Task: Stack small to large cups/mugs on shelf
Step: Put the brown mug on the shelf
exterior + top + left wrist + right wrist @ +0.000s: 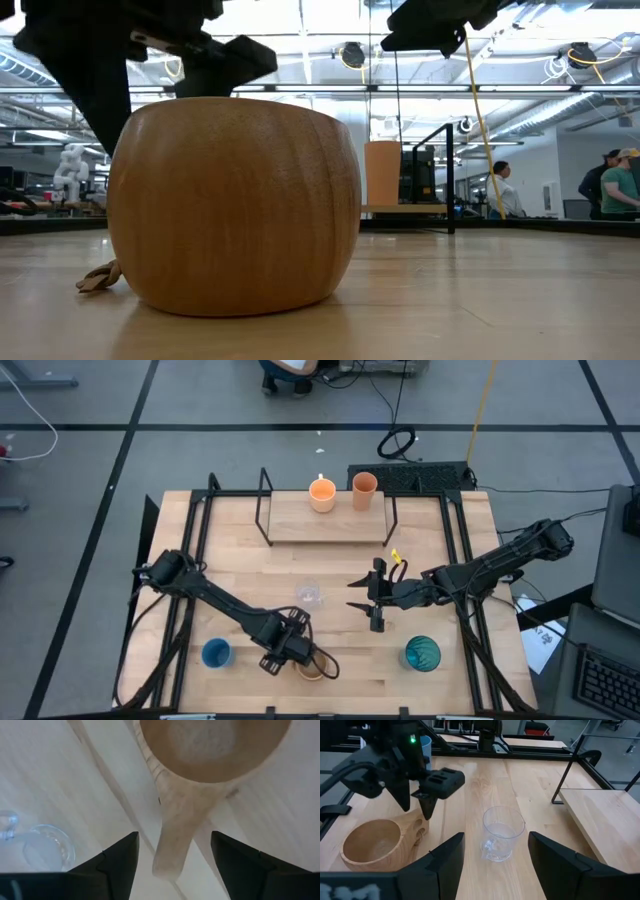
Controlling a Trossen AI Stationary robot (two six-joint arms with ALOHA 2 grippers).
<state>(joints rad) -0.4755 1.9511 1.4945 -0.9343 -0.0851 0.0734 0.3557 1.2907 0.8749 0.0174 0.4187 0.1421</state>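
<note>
The tan handled mug stands upright on its base on the tabletop near the front edge. My left gripper points down over it, open, with a finger on each side of the mug's handle and a gap showing on both sides. My right gripper hangs open above the table's middle right, facing the clear cup, which stands on the table. Two orange cups stand on the shelf. The blue cup is at the front left and the teal tumbler at the front right.
The shelf's black rod legs rise at the table's far middle. Black frame rails run along the table's left and right sides. Bare wood lies between the clear cup and the shelf. People stand in the room beyond the table.
</note>
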